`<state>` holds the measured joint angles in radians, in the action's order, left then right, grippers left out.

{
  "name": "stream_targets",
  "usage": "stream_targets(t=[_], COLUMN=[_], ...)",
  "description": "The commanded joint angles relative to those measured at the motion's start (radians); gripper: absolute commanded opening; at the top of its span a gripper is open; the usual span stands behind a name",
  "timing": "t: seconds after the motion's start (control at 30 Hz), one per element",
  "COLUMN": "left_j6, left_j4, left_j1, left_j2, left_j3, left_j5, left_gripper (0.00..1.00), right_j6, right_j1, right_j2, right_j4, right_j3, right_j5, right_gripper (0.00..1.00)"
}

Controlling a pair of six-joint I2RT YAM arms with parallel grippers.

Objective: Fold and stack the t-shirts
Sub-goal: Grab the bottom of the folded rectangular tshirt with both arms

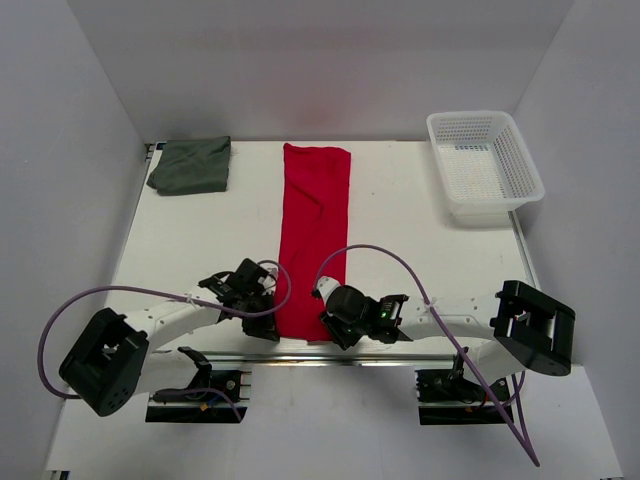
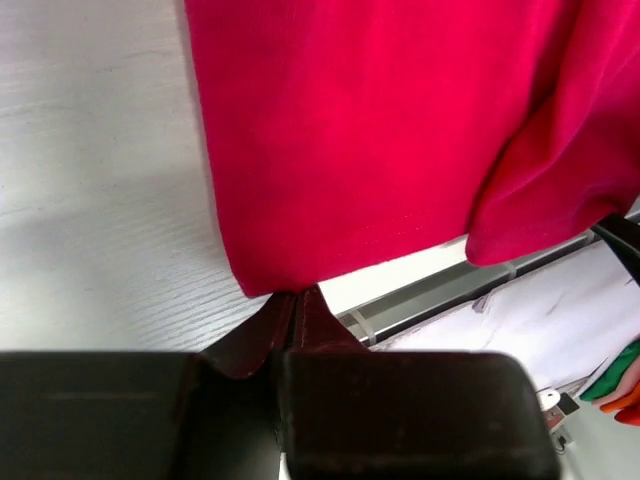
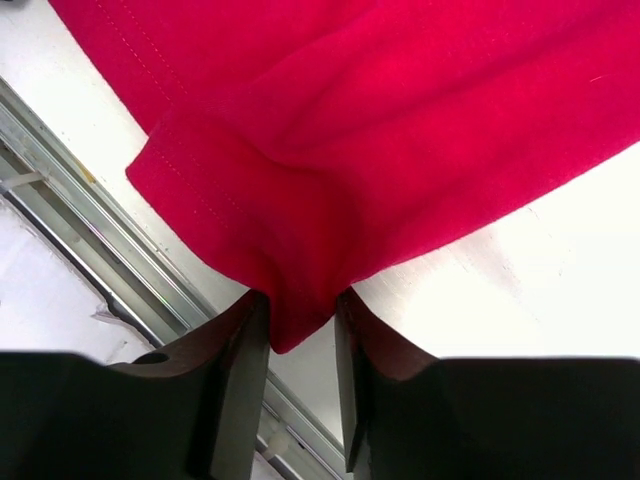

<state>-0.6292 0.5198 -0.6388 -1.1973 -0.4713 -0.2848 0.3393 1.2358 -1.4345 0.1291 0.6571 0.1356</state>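
The bright red t-shirt (image 1: 313, 235) lies as a long folded strip down the middle of the table. My left gripper (image 1: 262, 322) is at its near left corner. In the left wrist view the jaws are shut, with their tips (image 2: 298, 293) at the hem of the red cloth (image 2: 360, 140). My right gripper (image 1: 330, 318) is at the near right corner. Its fingers (image 3: 240, 340) are part open around a bunched, lifted corner of the red shirt (image 3: 300, 300). The dark grey-green t-shirt (image 1: 192, 165) lies folded at the far left.
A white plastic mesh basket (image 1: 484, 165) stands at the far right. A metal rail (image 3: 80, 210) runs along the table's near edge just below both grippers. Purple cables (image 1: 385, 255) loop over the near table.
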Motion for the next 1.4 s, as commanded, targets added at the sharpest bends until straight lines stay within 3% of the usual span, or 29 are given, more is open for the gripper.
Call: stream_targets(t=[0.0, 0.03, 0.07, 0.17, 0.27, 0.43, 0.53, 0.67, 0.8, 0.9, 0.93, 0.97, 1.0, 1.07, 1.2, 1.37], left_j6=[0.017, 0.017, 0.017, 0.006, -0.009, -0.009, -0.009, 0.000, 0.000, 0.010, 0.019, 0.019, 0.029, 0.029, 0.049, 0.049], left_j4=[0.046, 0.046, 0.087, 0.159, 0.187, 0.250, 0.180, 0.068, 0.036, 0.003, 0.003, 0.003, 0.014, 0.026, -0.007, -0.030], left_j1=[-0.015, -0.015, -0.015, -0.015, -0.015, -0.015, -0.015, -0.015, -0.015, -0.015, -0.015, -0.015, -0.015, -0.015, -0.015, 0.005], left_j2=[-0.038, -0.047, -0.047, -0.038, 0.008, -0.010, -0.060, -0.102, -0.127, -0.127, -0.127, -0.127, -0.114, -0.072, 0.002, -0.057], left_j3=[-0.007, -0.007, -0.019, -0.059, -0.082, -0.136, -0.136, -0.098, -0.079, -0.067, -0.067, -0.067, -0.067, -0.098, -0.153, -0.240], left_j5=[0.130, 0.139, 0.150, 0.177, 0.177, 0.254, 0.243, 0.159, 0.135, 0.082, 0.070, 0.061, 0.061, 0.061, 0.036, 0.048], left_gripper=[0.11, 0.12, 0.25, 0.50, 0.71, 0.77, 0.77, 0.70, 0.50, 0.23, 0.04, 0.00, 0.00, 0.00, 0.00, 0.00], right_j6=[0.032, 0.032, 0.032, 0.035, 0.033, 0.037, 0.041, 0.047, 0.050, 0.056, 0.061, 0.061, 0.061, 0.064, 0.067, 0.040], right_j1=[0.005, 0.002, 0.002, -0.001, -0.001, -0.002, -0.006, -0.007, -0.007, -0.007, -0.010, -0.010, -0.012, -0.012, -0.025, -0.081], right_j2=[-0.012, -0.012, -0.009, -0.004, -0.007, -0.007, -0.014, -0.015, -0.012, -0.014, -0.012, -0.012, -0.009, 0.000, 0.065, 0.085], right_j4=[-0.017, -0.016, -0.011, -0.003, 0.001, 0.004, 0.004, 0.004, 0.000, 0.000, 0.001, -0.003, -0.005, -0.023, -0.063, -0.066], right_j3=[-0.016, -0.017, -0.019, -0.022, -0.019, -0.019, -0.014, -0.019, -0.025, -0.025, -0.025, -0.025, -0.022, -0.021, -0.033, 0.012], right_j5=[-0.028, -0.027, -0.024, -0.016, -0.019, -0.018, -0.008, -0.016, -0.021, -0.014, -0.016, -0.019, -0.024, -0.030, -0.002, 0.068], right_gripper=[0.35, 0.35, 0.35, 0.35, 0.35, 0.35, 0.35, 0.35, 0.35, 0.32, 0.28, 0.26, 0.23, 0.00, 0.00, 0.00])
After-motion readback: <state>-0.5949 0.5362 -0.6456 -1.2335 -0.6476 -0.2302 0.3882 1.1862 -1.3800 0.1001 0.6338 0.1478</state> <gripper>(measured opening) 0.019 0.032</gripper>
